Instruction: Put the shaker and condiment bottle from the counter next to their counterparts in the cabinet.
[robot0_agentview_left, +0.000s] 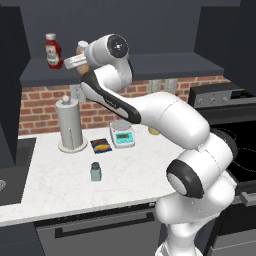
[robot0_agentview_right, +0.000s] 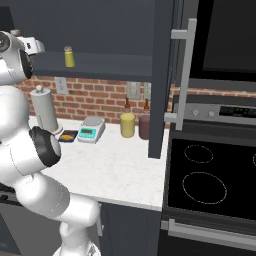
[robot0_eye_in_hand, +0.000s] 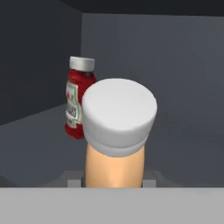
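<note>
Gripping condiment bottle (robot0_eye_in_hand: 116, 144) between fingers (robot0_eye_in_hand: 151, 178), clamped low on body, near ketchup bottle (robot0_eye_in_hand: 78, 98).

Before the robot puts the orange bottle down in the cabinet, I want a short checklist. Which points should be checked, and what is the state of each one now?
1. Hand shut on the condiment bottle: ok, the bottle sits between the fingers in the hand view.
2. Bottle is up at the cabinet shelf: ok.
3. Ketchup bottle close by as counterpart: ok, it stands upright just beside and behind.
4. Gap between the two bottles: cannot tell, they overlap in the hand view.
5. Bottle base touching the shelf: cannot tell, hidden.
6. Shaker moved: not ok, it stands on the counter.
</note>
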